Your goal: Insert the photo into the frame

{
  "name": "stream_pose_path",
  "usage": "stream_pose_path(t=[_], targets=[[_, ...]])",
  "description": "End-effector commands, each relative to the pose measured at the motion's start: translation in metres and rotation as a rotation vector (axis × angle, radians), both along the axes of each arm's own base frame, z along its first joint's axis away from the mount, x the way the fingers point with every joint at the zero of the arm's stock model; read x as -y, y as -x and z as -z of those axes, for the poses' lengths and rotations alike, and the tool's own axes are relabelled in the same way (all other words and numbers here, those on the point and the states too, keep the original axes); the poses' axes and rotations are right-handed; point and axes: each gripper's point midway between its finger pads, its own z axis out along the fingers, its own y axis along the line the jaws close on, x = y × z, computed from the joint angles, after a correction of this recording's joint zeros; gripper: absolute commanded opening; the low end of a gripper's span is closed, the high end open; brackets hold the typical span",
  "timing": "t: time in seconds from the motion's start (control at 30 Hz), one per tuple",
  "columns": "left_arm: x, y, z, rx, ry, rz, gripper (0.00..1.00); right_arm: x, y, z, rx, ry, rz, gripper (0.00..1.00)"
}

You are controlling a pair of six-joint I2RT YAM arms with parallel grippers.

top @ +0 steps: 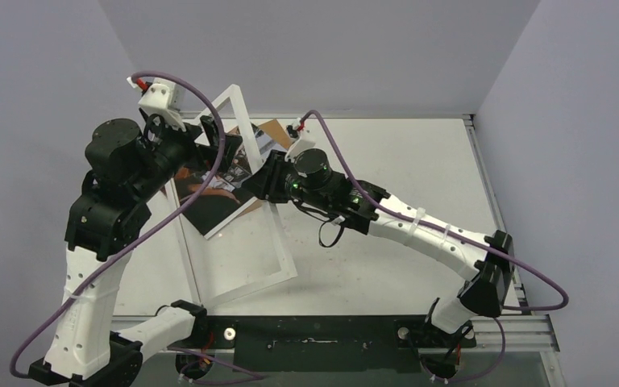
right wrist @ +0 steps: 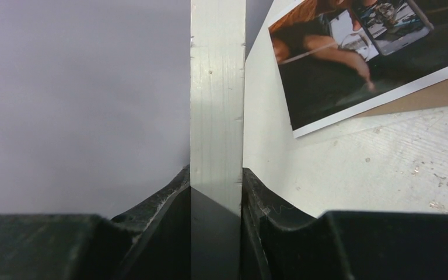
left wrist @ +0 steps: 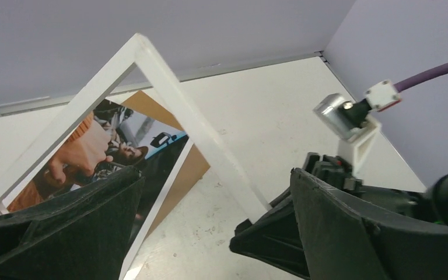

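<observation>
The white-bordered paper photo (right wrist: 356,58) seemingly lies loose beneath the tilted pale-wood rectangular frame (right wrist: 217,87), which the right gripper (right wrist: 217,181) pinches; the left gripper (left wrist: 214,201) gapes.

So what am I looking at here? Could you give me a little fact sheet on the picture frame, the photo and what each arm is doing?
Frame: tilted up, far corner raised high above the table
Photo: lying flat, partly on a brown board, not yet in the frame
Right jaws: shut on the frame's rim, holding it up
Left jaws: wide open, holding nothing, hovering by the photo
</observation>
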Motion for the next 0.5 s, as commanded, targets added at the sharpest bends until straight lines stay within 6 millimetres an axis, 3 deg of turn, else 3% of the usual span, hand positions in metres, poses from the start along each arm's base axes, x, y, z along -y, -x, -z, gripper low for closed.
stream_pose_path(t=[0.0,0.13,0.3,0.47], targets=[[-0.004,-0.015,-0.001,0.014,0.026,-0.058,0.97,0.037,-0.010,-0.105,0.146,-0.196,0.088,0.00],[0.000,-0.016,-0.003,0.024,0.033,-0.038,0.97,0.069,-0.033,-0.099,0.135,-0.134,0.171,0.00],[0.007,-0.017,-0.004,0.024,0.040,-0.001,0.97,0.122,-0.061,-0.086,0.134,-0.031,0.297,0.00],[0.031,-0.007,-0.006,0.050,-0.008,0.174,0.97,0.180,-0.079,-0.088,0.178,0.098,0.418,0.00]])
